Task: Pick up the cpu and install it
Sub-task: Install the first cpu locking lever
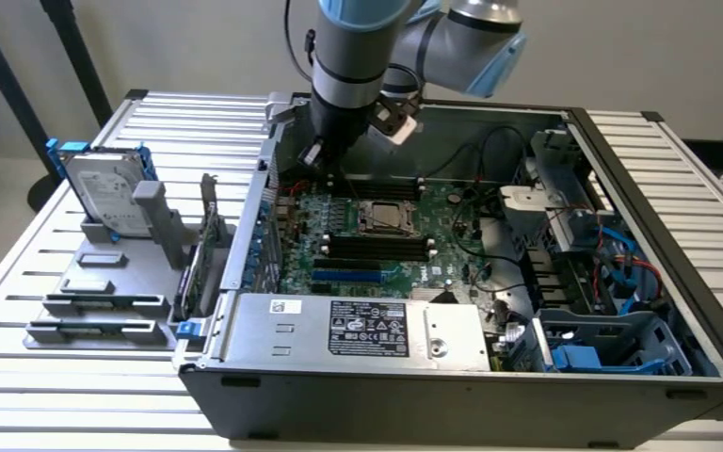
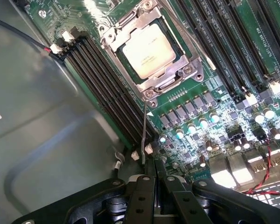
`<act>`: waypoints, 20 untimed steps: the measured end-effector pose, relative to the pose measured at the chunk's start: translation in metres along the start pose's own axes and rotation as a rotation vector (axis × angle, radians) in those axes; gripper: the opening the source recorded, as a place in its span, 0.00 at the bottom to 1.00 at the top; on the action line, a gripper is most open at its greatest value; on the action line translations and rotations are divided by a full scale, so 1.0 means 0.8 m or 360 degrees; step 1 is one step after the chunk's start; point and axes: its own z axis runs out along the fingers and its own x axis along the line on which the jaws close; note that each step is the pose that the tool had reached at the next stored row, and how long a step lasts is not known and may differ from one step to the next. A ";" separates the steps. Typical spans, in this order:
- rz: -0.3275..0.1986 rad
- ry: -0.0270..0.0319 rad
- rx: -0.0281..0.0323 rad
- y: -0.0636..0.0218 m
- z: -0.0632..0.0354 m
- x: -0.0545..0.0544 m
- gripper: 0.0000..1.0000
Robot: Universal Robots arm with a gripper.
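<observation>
Cpu [image 2: 142,50] lying in the socket frame [image 2: 165,83] on the motherboard [image 2: 224,112], gripper [image 2: 155,169] pressed together, near the thin lever [image 2: 143,126]

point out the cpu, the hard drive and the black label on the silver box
cpu [image 2: 142,50]: wrist view, middle of metal top
hard drive [image 1: 104,193]: exterior view, silver face
black label [image 1: 368,328]: exterior view, its centre

Hard drive [image 1: 106,193] stands upright beside open case [image 1: 462,400].
</observation>
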 end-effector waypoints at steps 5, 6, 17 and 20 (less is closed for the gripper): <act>-0.0001 0.00179 -0.00094 0.003 -0.001 -0.001 0.14; -0.0003 0.00236 -0.00163 0.004 -0.001 -0.001 0.14; -0.0059 0.01150 -0.01357 0.019 -0.003 0.010 0.14; -0.0067 0.01283 -0.01530 0.027 -0.003 0.015 0.14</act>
